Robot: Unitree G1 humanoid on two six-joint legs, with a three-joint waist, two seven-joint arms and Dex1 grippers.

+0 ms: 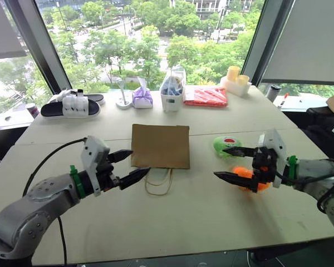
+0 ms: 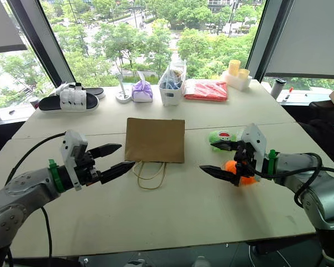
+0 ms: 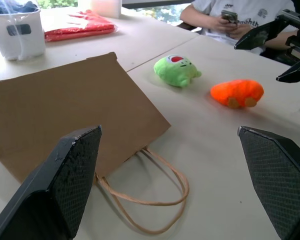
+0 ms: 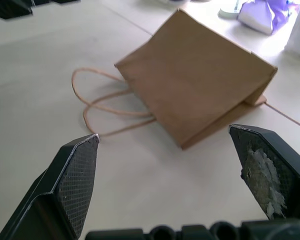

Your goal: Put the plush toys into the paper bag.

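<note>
The paper bag (image 1: 160,146) is plain brown with tan cord handles; one plush toy (image 3: 237,93) is bright orange; the other (image 3: 176,70), at its 10 o'clock, is light green with a red-and-white patch; the table (image 1: 211,211) is pale cream.

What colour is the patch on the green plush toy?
Red and white, on the green plush toy; clearest in the left wrist view.

Daylight from the windows, soft shadows

We see bright daylight pouring through the windows (image 1: 156,44) behind the table (image 1: 211,222) — the trees outside wash out pale. Shadows on the tabletop are faint and soft. In the right wrist view the paper bag (image 4: 200,85) blurs slightly — the near fingers (image 4: 65,190) stay sharp.
</note>
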